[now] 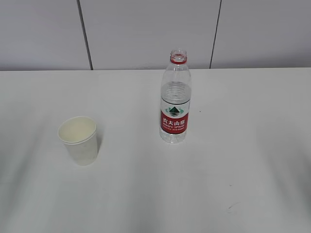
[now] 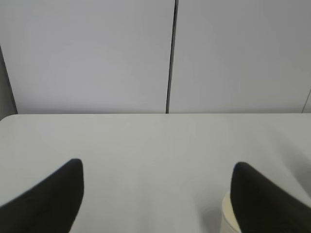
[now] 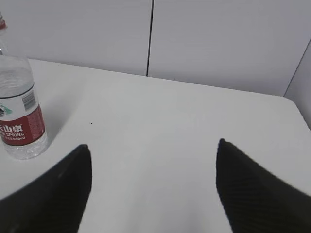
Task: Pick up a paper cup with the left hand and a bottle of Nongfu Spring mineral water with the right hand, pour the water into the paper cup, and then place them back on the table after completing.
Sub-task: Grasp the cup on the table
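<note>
My left pincer point(image 2: 155, 194) is spread wide, nothing between its two dark fingers point(image 2: 46, 201), and it hovers over the white bench point(image 2: 146, 145). Just past my right-hand finger of that pincer, the pale rim of the paper cup point(image 2: 228, 213) peeks out at the bottom edge of the left wrist view; I am not touching it.

My right pincer point(image 3: 153, 187) is likewise released, both black fingers point(image 3: 252, 189) far apart with only bare bench showing between them. The bottle point(image 3: 19, 109) stands off to the left of that pincer, apart from it, upright, its red-and-white label facing me.

From the exterior view, neither of my arms shows. The paper cup point(image 1: 78, 141) stands upright on the left part of the bench point(image 1: 218, 170), open mouth up; it looks like two cups nested, a second rim just under the first. Farther back and to the right, well apart from the cup, the bottle point(image 1: 175, 99) stands upright with no cap on its red neck ring. The water point(image 1: 174, 94) fills it to about the shoulder. Behind the bench runs a grey panelled wall point(image 1: 146, 29).
</note>
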`<action>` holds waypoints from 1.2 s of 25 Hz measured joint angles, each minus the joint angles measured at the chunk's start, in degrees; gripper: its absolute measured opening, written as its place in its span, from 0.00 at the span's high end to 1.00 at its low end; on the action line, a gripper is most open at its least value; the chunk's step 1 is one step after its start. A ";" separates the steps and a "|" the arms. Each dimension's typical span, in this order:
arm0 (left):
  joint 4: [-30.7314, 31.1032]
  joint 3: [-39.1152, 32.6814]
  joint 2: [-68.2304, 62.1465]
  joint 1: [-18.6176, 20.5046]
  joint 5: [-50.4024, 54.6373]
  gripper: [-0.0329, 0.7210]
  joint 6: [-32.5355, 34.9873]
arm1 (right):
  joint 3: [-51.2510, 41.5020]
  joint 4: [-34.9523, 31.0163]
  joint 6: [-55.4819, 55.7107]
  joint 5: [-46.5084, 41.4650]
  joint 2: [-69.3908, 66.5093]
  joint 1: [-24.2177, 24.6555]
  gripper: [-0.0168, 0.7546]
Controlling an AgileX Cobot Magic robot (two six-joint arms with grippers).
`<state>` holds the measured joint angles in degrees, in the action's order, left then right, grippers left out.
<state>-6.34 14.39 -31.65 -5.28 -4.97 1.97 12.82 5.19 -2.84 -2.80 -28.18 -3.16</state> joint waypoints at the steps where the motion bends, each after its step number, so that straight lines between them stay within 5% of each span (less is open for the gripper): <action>1: 0.00 0.00 -1.28 0.00 -0.98 0.21 0.00 | 0.00 1.03 0.00 1.67 -1.64 0.00 0.22; 9: 0.00 0.00 -10.15 0.00 -4.46 0.21 0.00 | 0.00 10.04 4.79 17.35 -14.11 0.00 0.22; 17: -0.19 0.00 -15.49 0.00 -5.68 0.21 -0.16 | 0.00 26.68 16.91 32.47 -28.33 0.00 0.22; 26: 2.33 0.00 -24.35 -8.32 -11.47 0.21 -0.67 | 1.97 28.70 17.73 42.24 -40.59 0.00 0.22; 30: 2.58 0.00 -29.42 -8.90 -15.74 0.21 -0.73 | 3.97 28.82 17.73 42.37 -43.43 0.00 0.22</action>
<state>-3.76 14.39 -61.08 -14.18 -20.71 1.25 16.79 34.01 14.89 39.56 -71.61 -3.16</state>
